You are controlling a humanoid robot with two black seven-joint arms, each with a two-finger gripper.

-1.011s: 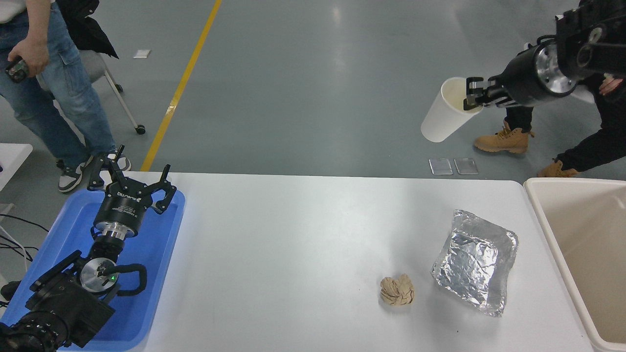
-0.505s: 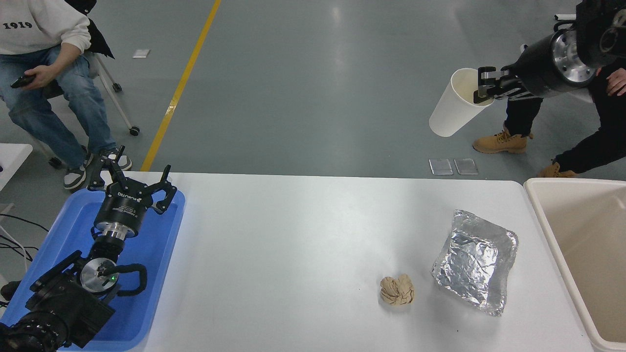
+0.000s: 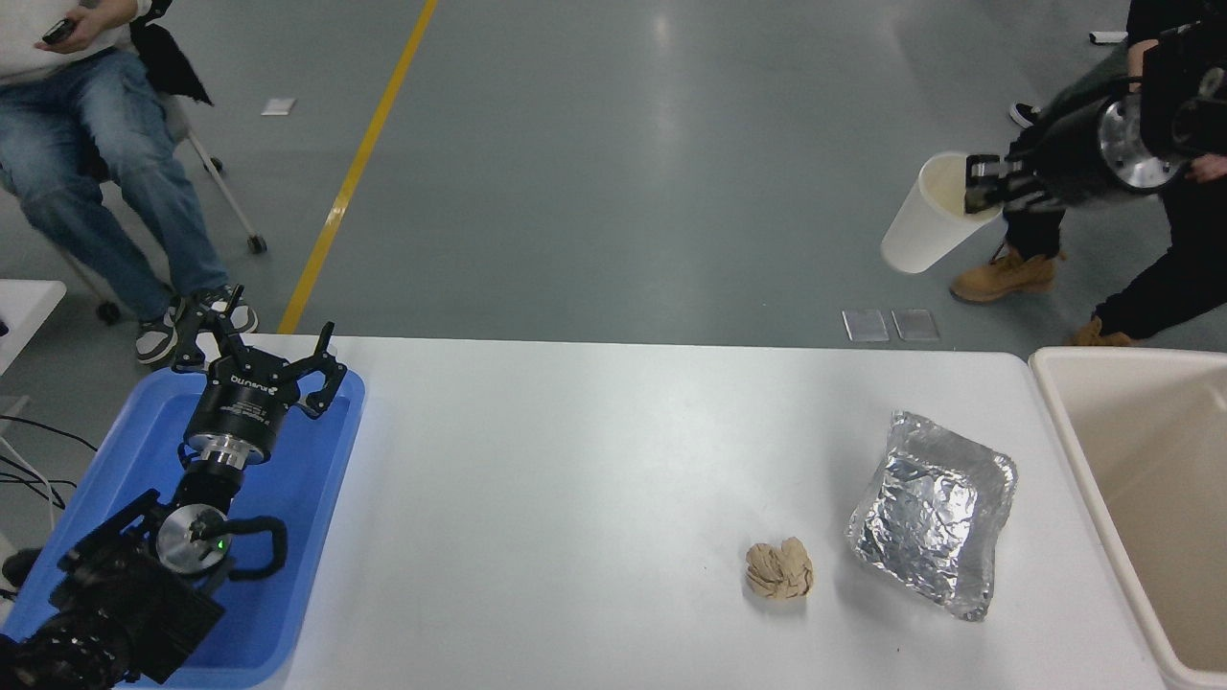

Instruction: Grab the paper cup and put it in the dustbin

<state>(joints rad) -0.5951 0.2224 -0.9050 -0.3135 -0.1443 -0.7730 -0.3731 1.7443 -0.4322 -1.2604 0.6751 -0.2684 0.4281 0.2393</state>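
Note:
The white paper cup (image 3: 928, 222) hangs tilted in the air beyond the table's far right edge, its cream inside showing at the rim. My right gripper (image 3: 982, 184) is shut on that rim, the arm reaching in from the upper right. The beige dustbin (image 3: 1059, 402) stands at the table's right end, below and to the right of the cup, with nothing visible inside. My left gripper (image 3: 257, 350) is parked over the blue tray at the lower left, fingers spread open and holding nothing.
A crinkled silver foil tray (image 3: 935, 511) and a crumpled tan paper ball (image 3: 778, 568) lie on the white table (image 3: 575, 479) near the bin. A blue tray (image 3: 316, 479) sits at the left. One person sits at the far left (image 3: 96, 172); another (image 3: 1160, 278) sits behind my right arm.
My right gripper has carried the cup to the right and slightly down, closer to the dustbin's side. The person at the far left has sat down. The left arm has stayed put.

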